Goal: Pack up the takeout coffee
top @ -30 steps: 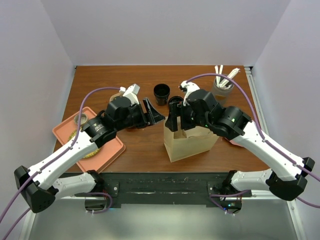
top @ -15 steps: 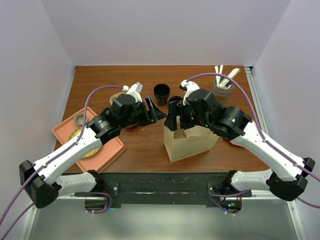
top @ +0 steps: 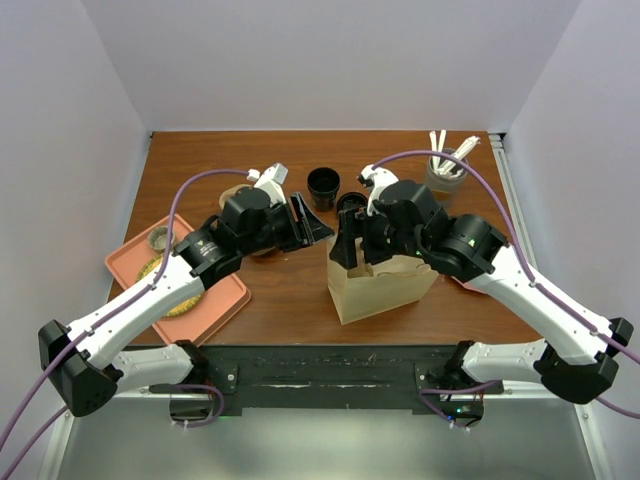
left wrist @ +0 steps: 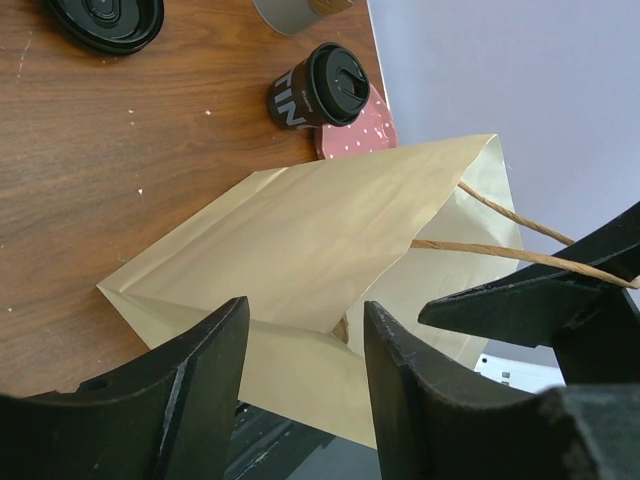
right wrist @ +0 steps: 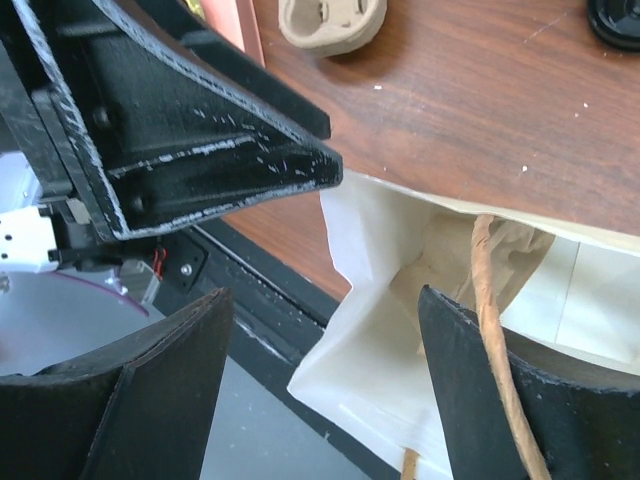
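Brown wooden table (top: 280, 150), walled on three sides.

Paper bag (top: 385, 290) stands near-centre, a little right, with its mouth open. Its twine handles (left wrist: 500, 252) rise on the right arm's side.

Salmon tray (top: 225, 302) sits at the near-left, partly under the left arm. A pulp cup carrier (right wrist: 330, 22) lies just past the tray's far edge.

Left gripper (top: 312, 222) hangs just left of the bag's top corner, pointing right. Its fingers are spread with a clear gap and hold nothing. Whether they touch the bag, cannot tell.

Right gripper (top: 354, 248) is at the bag's left rim. Its fingers are spread wide, the open corner of the bag lies between them, and one twine handle runs along one finger. No pinch is visible.

Utensil cup (top: 445, 172) is at the far right, with white cutlery standing in it.

Takeout coffee (left wrist: 320, 88) stands upright on the table with its lid on, outside the bag on its right side, nearer than the utensil cup. The right arm hides it from overhead, so it shows only in the left wrist view. It is just beside a red dotted disc (left wrist: 368, 128); contact unclear.

Lidless black cup (top: 323, 187) is far-centre, beyond both grippers.

Loose black lid (left wrist: 105, 18) lies flat on the wood, near that cup and well apart from the coffee.
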